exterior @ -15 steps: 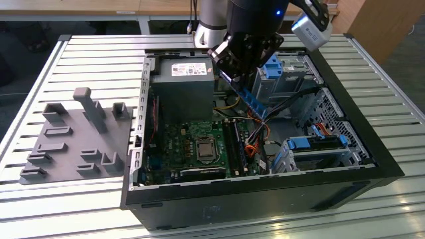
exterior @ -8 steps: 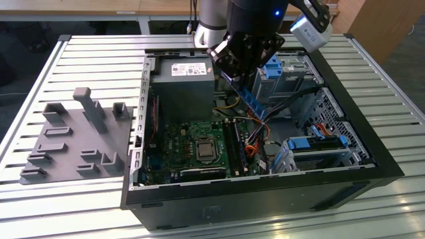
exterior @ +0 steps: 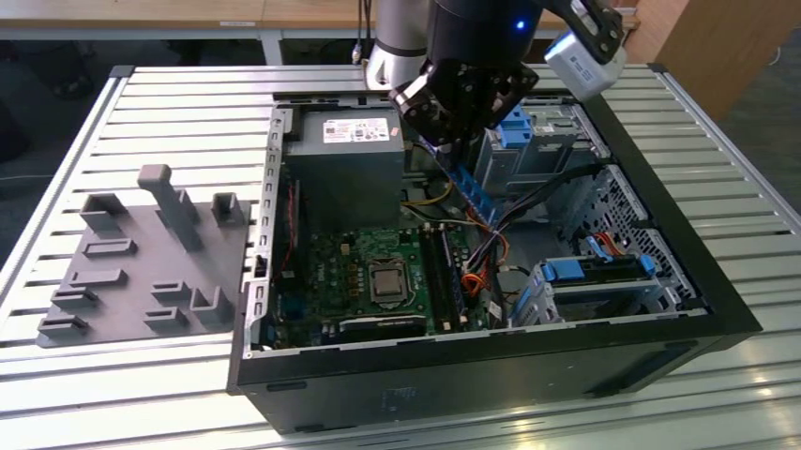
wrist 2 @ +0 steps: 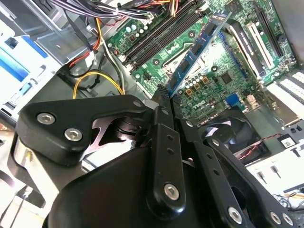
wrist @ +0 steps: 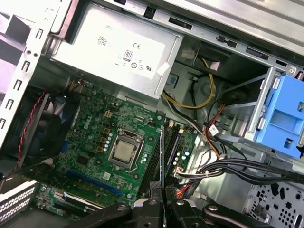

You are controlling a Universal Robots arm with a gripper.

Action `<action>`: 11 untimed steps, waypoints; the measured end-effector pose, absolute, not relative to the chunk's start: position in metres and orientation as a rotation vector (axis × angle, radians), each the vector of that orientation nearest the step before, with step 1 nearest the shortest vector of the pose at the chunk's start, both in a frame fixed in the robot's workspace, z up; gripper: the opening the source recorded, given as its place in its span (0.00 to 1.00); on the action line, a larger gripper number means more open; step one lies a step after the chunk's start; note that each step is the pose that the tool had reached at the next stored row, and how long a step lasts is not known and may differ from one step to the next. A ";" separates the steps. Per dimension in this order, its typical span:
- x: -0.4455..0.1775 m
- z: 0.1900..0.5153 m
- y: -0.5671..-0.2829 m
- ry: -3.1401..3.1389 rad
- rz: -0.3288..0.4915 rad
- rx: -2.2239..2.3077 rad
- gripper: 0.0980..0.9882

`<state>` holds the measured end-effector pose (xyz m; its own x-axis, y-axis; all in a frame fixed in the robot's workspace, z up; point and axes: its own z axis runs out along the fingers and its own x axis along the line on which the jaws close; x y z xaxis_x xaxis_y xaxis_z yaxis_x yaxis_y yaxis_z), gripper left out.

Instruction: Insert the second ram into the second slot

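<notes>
My gripper (exterior: 453, 150) hangs over the middle of the open computer case (exterior: 501, 349), shut on the upper end of the second ram (exterior: 472, 192), a thin blue stick that points down towards the motherboard. In the second wrist view the ram (wrist 2: 199, 45) runs out from the black fingers (wrist 2: 161, 102) above the green board. In the first wrist view the ram (wrist: 162, 152) shows edge-on above the gripper (wrist: 162, 187). The long black ram slots (exterior: 441, 267) (wrist 2: 159, 35) (wrist: 153, 164) lie beside the processor socket, below the stick and apart from it.
A grey power supply (exterior: 344, 159) fills the case's back corner. Loose cables (exterior: 501, 216) cross close to the ram. Blue drive-bay clips (exterior: 588, 272) sit at the exterior view's right. A grey fixture plate (exterior: 138, 272) lies on the slatted table at the left.
</notes>
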<state>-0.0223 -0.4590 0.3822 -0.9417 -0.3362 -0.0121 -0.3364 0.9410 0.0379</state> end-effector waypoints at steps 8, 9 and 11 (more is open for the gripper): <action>-0.022 0.382 -0.459 3.099 0.062 -0.470 0.04; -0.022 0.382 -0.459 3.101 0.061 -0.461 0.04; -0.022 0.382 -0.459 3.103 0.061 -0.441 0.04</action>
